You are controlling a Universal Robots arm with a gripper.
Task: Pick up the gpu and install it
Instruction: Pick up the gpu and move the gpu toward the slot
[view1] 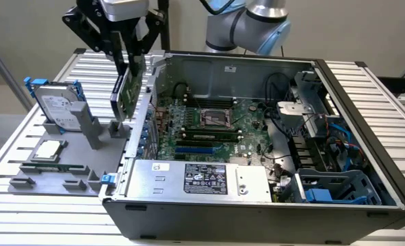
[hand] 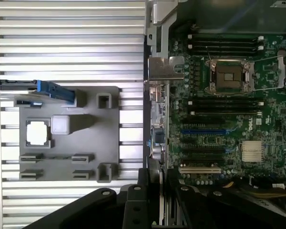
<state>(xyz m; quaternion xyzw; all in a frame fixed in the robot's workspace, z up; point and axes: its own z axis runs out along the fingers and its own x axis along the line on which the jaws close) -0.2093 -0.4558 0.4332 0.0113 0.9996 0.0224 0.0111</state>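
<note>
Pinching gpu (view1: 128, 92) upright in gripper (view1: 130, 64), just beside case (view1: 243, 218) wall, low edge near gray holder (view1: 55, 174). Worth keeping vertical, lifting straight, clearing wall lip before any swing toward motherboard (view1: 209, 125).

Open black metal computer case (view1: 257, 218) set on ribbed silver metal table (view1: 45, 225), at the exterior view's right. Flat grey plastic holder tray (view1: 86, 156) laid just beside it, leftward. Silver hard drive with blue rails (view1: 55, 110) propped at tray's far end. Thin green-and-black gpu (view1: 127, 97) held on edge in black two-finger gripper (view1: 129, 64), above tray, beside case wall.
</note>
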